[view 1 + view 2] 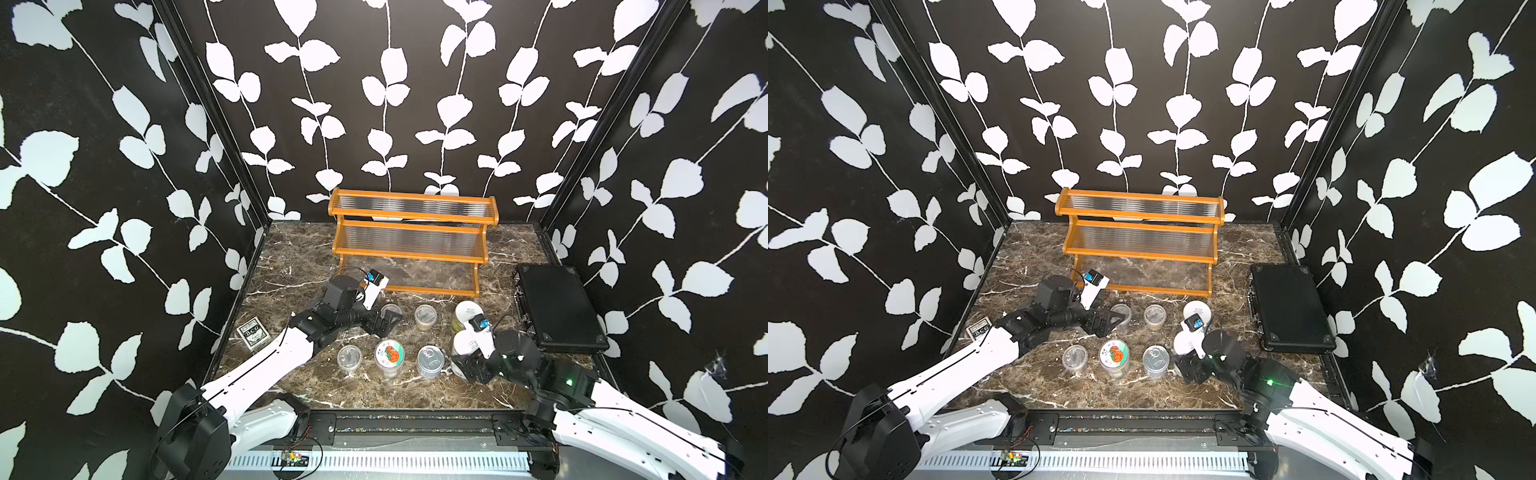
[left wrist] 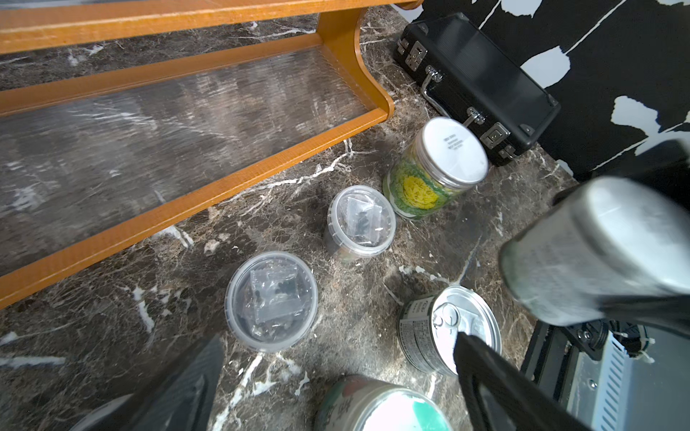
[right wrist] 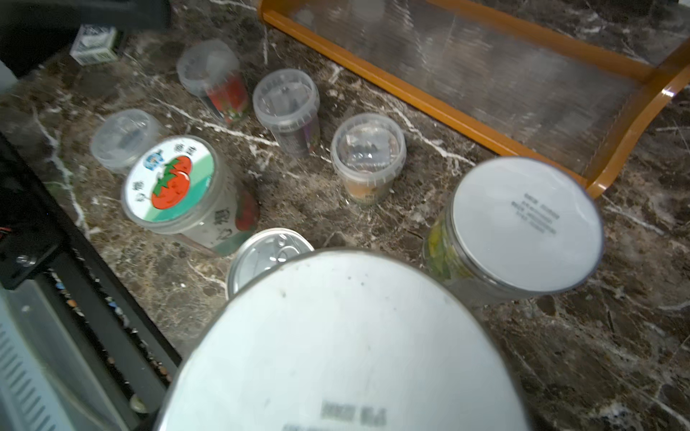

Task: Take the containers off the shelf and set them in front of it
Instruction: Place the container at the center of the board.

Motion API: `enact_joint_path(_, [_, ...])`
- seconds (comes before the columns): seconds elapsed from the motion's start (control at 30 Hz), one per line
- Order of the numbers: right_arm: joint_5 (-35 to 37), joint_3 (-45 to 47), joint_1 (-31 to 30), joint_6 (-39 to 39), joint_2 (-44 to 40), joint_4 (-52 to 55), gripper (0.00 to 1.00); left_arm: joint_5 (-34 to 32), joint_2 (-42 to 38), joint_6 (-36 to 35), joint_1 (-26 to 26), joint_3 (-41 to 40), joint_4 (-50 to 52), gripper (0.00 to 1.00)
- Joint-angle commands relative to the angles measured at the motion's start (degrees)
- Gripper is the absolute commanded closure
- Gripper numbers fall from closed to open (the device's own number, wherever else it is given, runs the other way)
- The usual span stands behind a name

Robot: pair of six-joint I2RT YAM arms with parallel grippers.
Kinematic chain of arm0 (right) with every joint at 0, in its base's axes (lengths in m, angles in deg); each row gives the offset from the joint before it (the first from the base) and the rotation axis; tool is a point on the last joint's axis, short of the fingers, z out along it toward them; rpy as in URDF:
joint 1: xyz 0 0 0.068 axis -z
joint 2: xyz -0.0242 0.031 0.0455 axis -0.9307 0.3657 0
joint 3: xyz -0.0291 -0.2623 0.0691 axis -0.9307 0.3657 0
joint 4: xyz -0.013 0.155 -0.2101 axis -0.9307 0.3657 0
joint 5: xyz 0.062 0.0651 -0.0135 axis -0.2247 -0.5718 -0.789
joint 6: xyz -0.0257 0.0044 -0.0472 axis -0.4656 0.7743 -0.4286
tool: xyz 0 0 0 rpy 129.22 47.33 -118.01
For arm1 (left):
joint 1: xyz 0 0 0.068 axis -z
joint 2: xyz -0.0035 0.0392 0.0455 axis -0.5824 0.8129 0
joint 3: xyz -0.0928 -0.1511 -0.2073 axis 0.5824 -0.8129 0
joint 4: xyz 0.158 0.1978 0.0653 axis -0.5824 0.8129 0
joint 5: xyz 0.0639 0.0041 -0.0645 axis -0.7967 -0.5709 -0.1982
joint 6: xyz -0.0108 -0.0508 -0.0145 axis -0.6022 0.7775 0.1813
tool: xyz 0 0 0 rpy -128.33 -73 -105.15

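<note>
The shelf stands bare at the back of the marble table in both top views. In front of it stand clear lidded cups, a tomato-labelled can, a silver tin can and a white-lidded jar. A fourth cup sits mostly under my left arm. My left gripper hangs open and holds nothing, between a cup and the tomato can. My right gripper is shut on the second white-lidded jar, whose lid fills the right wrist view.
A flat black case lies to the right of the shelf, close to the jars. A small black-and-white card box lies at the left table edge beside my left arm. Patterned walls close in three sides.
</note>
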Motion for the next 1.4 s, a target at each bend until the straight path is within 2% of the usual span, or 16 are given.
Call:
enact_joint_path(0.0, [2.99, 5.84, -0.37, 2.86, -0.62, -9.96, 0.35, 0.19, -1.54, -0.44, -0.35, -0.65, -0.68, 0.01])
enact_joint_path(0.2, [5.88, 12.14, -0.37, 3.49, 0.01, -16.39, 0.34, -0.95, -2.31, -1.63, -0.35, 0.04, 1.78, 0.01])
enact_joint_path(0.4, [9.71, 12.41, -0.37, 4.11, 1.27, -13.84, 0.32, -1.42, -1.63, -2.28, -0.35, 0.49, 2.44, 0.01])
enact_joint_path(0.77, [8.97, 11.93, -0.37, 3.15, 0.99, -11.73, 0.15, -1.77, -0.55, -2.02, -0.38, 1.29, 2.23, 0.01])
enact_joint_path(1.13, [5.56, 10.03, -0.37, 1.90, -1.13, -6.45, 0.09, -1.69, -0.16, -2.65, -0.49, 1.99, 3.51, 0.01])
enact_joint_path(1.37, [5.41, 10.01, -0.37, 1.74, -0.88, -6.95, 0.01, -1.51, 0.12, -2.56, -0.44, 2.08, 3.76, 0.01])
